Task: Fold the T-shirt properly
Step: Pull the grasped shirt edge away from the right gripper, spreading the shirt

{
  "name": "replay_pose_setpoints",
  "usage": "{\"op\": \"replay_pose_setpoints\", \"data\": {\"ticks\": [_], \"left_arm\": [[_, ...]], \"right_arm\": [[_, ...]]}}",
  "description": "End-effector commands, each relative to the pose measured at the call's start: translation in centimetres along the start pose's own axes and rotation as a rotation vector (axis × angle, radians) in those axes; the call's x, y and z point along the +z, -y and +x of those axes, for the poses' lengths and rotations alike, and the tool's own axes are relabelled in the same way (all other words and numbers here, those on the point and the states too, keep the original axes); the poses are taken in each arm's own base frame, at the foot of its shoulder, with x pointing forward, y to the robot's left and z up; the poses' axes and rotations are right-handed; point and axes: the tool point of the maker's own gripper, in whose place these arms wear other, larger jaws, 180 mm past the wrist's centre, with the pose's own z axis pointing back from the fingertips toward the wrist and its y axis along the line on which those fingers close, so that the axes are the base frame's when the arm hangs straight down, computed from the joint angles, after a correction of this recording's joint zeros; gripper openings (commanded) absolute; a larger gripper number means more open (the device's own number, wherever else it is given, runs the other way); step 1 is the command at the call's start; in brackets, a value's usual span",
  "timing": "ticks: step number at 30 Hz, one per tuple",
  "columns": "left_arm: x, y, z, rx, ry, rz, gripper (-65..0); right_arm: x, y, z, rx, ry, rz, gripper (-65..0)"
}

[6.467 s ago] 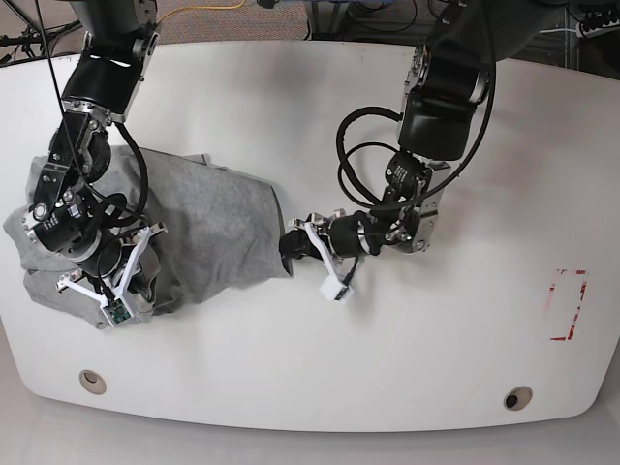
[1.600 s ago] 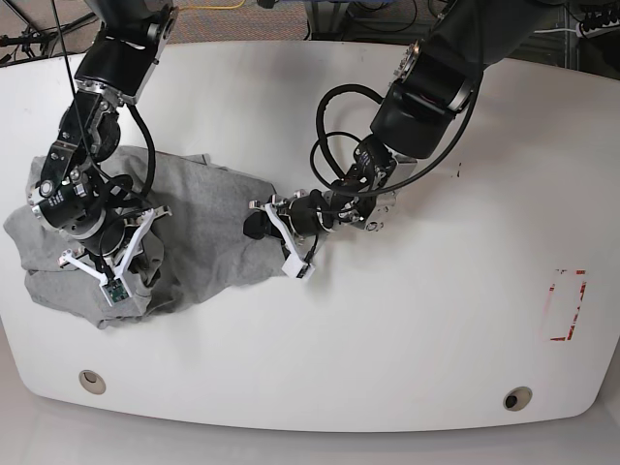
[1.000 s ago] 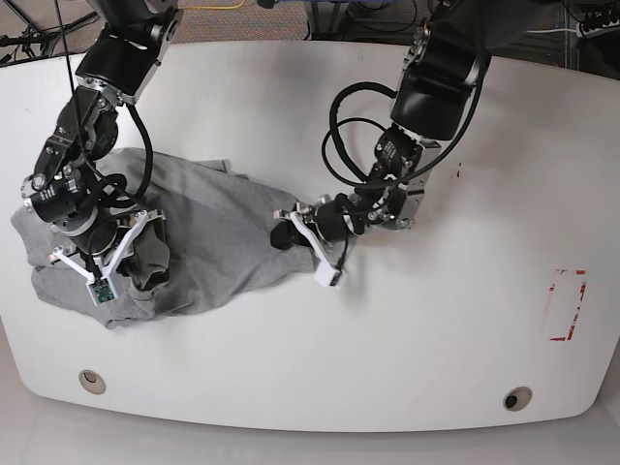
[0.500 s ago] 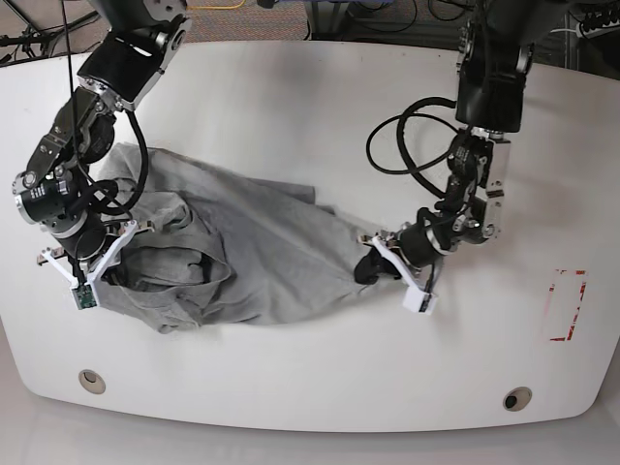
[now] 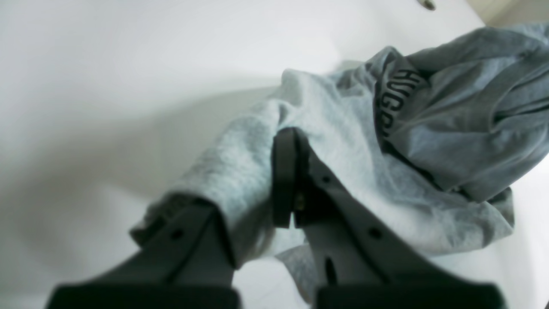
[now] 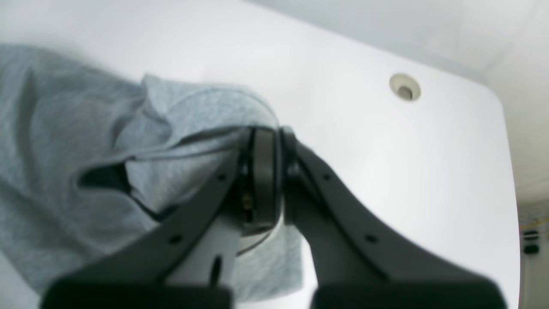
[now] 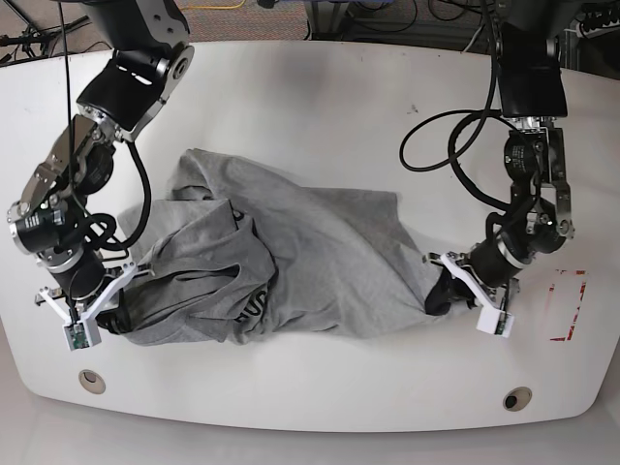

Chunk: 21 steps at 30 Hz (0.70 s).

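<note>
- Where it lies rumpled across the white table (image 7: 320,116), the T-shirt (image 7: 310,257) is stretched between both arms.
- Left gripper (image 7: 444,291) pinches its right edge.
- Right gripper (image 7: 105,308) clamps its left edge.

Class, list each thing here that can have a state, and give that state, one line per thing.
T-shirt: unfolded, crumpled, stretched between both grippers.
Left gripper: shut on the T-shirt's edge.
Right gripper: shut on the T-shirt's opposite edge.
Table: bears the T-shirt.

Robotics lab: two arms over a white table (image 7: 320,107), red tape marker (image 7: 570,306) on it, cables (image 7: 368,15) on the floor behind.
</note>
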Motion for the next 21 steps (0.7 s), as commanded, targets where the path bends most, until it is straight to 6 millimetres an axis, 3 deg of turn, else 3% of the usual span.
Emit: {"op": "replay_pose_setpoints", "data": {"ticks": [1,9,21], "left_arm": [[1.6,-0.2,4.7,-0.050,0.127,0.008,-65.0],[5.7,-3.2,7.8,-0.087,0.171,0.122,-65.0],[10.7,-6.8,14.7,-0.153,0.315,0.253,-65.0]], "right_arm": [[-0.4,1.2,3.4,-0.008,0.089,-0.006,-62.6],[-1.7,3.0,6.1,-0.044,0.128,0.004,-62.6],[-1.8,7.6,12.5,-0.076,0.206,-0.015,-62.6]]}}
